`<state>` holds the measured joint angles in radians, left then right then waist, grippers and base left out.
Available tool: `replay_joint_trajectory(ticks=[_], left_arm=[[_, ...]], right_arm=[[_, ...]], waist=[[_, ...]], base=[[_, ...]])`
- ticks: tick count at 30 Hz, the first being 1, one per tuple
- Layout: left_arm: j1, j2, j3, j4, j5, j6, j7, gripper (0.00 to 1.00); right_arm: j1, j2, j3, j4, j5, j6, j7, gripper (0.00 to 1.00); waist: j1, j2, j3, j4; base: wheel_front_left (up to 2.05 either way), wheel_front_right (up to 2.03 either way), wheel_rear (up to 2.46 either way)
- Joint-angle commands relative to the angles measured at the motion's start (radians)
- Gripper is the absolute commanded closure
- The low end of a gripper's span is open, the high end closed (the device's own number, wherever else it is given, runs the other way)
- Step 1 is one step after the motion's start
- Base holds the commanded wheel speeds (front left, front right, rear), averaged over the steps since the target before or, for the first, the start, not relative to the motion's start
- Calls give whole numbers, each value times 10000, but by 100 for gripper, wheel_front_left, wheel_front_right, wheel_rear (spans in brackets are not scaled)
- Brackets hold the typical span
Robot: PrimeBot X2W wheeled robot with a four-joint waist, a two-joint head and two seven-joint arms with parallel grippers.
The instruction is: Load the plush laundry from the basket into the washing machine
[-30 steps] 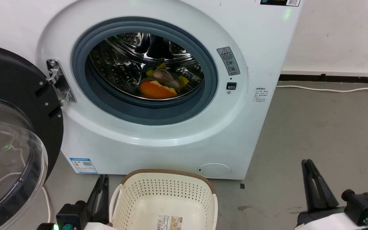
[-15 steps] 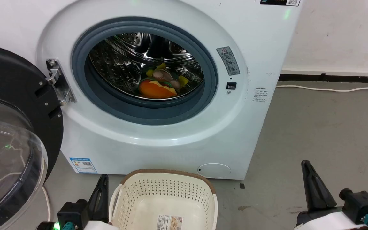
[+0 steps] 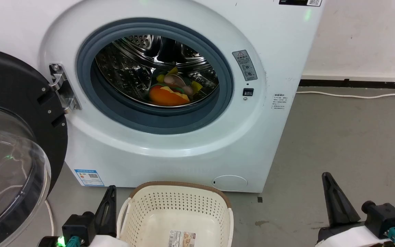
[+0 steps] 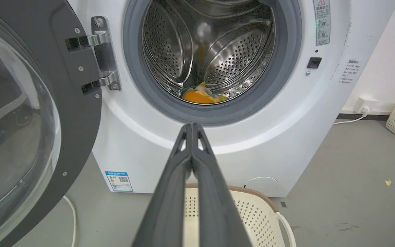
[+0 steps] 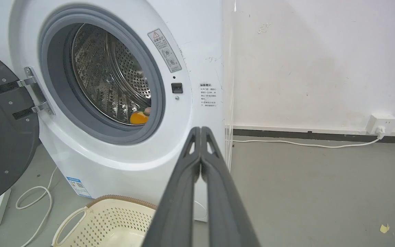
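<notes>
at the far left the door (image 3: 12,79) is hanging wide open off the left edge of the washing machine (image 3: 170,151), and by my reading the coming move is turning on that. the plush laundry (image 3: 168,93) is already lying in the drum (image 3: 129,68), low by the front lip and a little right of centre, its long axis running across the opening. your left gripper (image 4: 191,127) is sitting pressed together on nothing, just beside the left rim of the basket (image 3: 180,185), so it is the arm nearer the door. the basket is showing you its label sticker (image 3: 182,238) and no toy. your right gripper (image 5: 200,130) is likewise closed tight on nothing, well apart to the basket's right. the head view is giving you the toy's face and yellow trim, while in the wrist views the grey ring (image 4: 197,115) is hiding part of it.
</notes>
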<state>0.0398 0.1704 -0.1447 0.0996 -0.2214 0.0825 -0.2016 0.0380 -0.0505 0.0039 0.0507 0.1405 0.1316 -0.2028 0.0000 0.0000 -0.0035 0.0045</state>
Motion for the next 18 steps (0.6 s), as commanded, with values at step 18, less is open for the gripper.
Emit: replay_joint_trajectory(ticks=[18], left_arm=[[-147, -270, 315, -232, 485, -192, 420, 100]], right_arm=[[-124, 1, -14, -156, -299, -4, 426, 100]], waist=[[0, 0, 7, -8]], base=[[0, 0, 0]])
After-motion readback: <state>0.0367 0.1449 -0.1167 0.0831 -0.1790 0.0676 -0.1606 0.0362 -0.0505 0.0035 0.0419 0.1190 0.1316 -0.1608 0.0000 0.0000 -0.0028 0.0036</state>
